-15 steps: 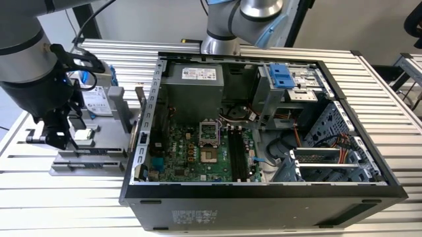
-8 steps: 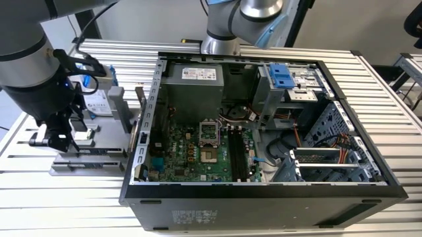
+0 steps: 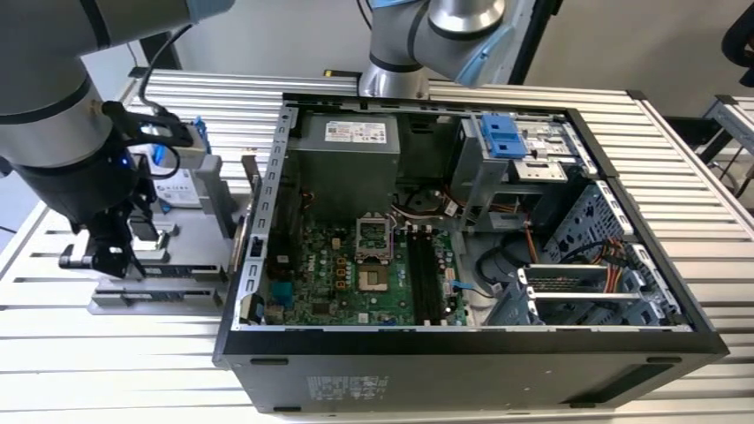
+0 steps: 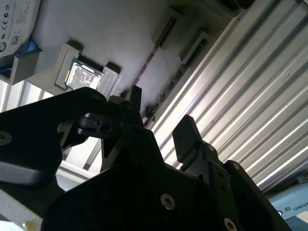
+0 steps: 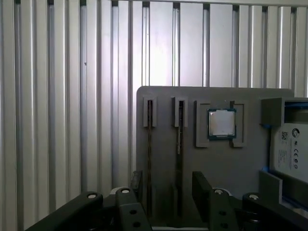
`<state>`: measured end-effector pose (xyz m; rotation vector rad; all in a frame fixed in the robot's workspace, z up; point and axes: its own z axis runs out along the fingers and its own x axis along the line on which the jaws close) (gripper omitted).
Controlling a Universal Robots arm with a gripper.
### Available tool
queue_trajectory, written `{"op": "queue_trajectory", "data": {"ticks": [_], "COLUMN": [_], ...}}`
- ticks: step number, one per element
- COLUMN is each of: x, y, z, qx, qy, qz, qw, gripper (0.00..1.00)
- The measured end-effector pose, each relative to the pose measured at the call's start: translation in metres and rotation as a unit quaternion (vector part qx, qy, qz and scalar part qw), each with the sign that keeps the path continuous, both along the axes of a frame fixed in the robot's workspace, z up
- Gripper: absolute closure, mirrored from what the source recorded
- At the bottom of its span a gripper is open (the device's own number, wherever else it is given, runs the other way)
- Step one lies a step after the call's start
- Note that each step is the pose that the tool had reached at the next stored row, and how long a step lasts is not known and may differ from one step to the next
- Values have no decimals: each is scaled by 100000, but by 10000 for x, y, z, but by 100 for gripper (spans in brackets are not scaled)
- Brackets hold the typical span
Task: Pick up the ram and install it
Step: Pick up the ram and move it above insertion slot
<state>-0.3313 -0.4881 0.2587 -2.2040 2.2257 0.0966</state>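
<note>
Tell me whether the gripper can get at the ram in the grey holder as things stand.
Probably yes. The gripper hangs open over the grey holder, where the ram stands on edge in its slot, top edge bare, with nothing between it and the fingers.

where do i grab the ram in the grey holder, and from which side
I'd pinch the ram across its flat faces near mid-length, coming straight down onto the grey holder: it stands on edge in a narrow slot, so only its long top edge is exposed.
</note>
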Motion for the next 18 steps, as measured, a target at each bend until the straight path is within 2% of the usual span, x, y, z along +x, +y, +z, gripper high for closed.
{"op": "queue_trajectory", "data": {"ticks": [6, 14, 18], "x": [0, 0, 0], "y": [-3, -33, -64], "z": [-81, -176, -218], "qx": [2, -3, -1], "qy": [22, 73, 106], "qz": [-1, 1, 2], "qw": [100000, 100000, 100000], "gripper": [0, 0, 0]}}
